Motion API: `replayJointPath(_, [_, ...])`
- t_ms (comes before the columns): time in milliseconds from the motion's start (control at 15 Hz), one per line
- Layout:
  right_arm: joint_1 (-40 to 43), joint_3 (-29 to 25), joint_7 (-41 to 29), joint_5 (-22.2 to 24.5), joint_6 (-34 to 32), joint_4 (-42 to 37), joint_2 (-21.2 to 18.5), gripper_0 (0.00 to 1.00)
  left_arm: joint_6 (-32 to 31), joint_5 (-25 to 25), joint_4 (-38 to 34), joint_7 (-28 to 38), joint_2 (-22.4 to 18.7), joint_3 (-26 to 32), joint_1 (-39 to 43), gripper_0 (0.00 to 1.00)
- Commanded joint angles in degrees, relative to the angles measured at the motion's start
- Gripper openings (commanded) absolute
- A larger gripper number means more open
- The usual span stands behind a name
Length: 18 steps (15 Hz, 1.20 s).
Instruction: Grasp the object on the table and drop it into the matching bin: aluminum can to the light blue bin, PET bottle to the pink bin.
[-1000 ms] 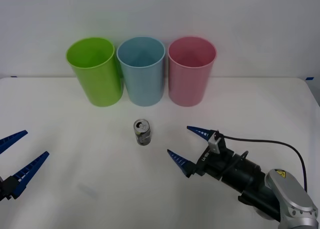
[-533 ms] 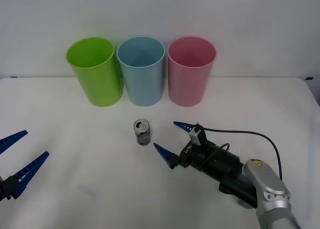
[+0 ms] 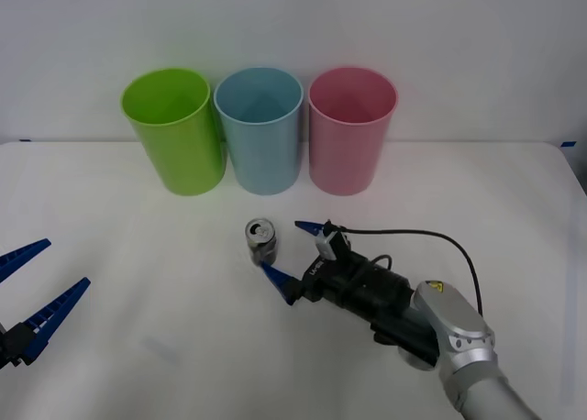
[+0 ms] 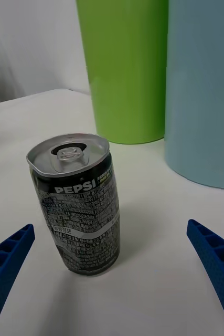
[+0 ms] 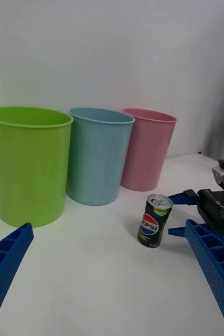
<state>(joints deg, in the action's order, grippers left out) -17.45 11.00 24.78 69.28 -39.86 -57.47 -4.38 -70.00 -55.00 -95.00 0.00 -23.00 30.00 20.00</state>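
Front view: your right pincer (image 3: pixel 292 249) gapes just beside the aluminum can (image 3: pixel 261 242); push in, straddle it, then squeeze.

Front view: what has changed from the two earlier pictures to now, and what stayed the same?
The right claw moved leftward across the table toward the can. It is open, with its fingertips now just short of the can, and nothing is gripped yet. The can stands upright in the same place. The left claw stayed open at the left edge, and the green, blue and pink bins did not move.
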Motion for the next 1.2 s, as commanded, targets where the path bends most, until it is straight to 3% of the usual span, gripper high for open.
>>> replayJointPath(67, [-0.92,2.80,-0.08,-0.73,2.69,-0.01,0.42,1.00,0.00,0.00,0.00,0.00,0.00,0.00,0.00,1.00])
replayJointPath(533, [-2.94,8.95,0.00,-2.84,10.16,-0.01,1.57,1.00,0.00,0.00,0.00,0.00,0.00,0.00,0.00,1.00])
replayJointPath(1067, [-3.38,10.10,0.00,-2.93,11.83,-0.01,1.65,1.00,0.00,0.00,0.00,0.00,0.00,0.00,0.00,1.00])
replayJointPath(1133, [-3.38,10.18,0.09,-2.93,11.74,-0.01,1.65,0.28,0.00,0.00,0.00,0.00,0.00,0.00,0.00,1.00])
replayJointPath(1200, [-3.38,10.18,0.36,-2.93,11.74,-0.01,1.57,0.00,0.00,0.00,0.00,0.00,0.00,0.00,0.00,1.00])
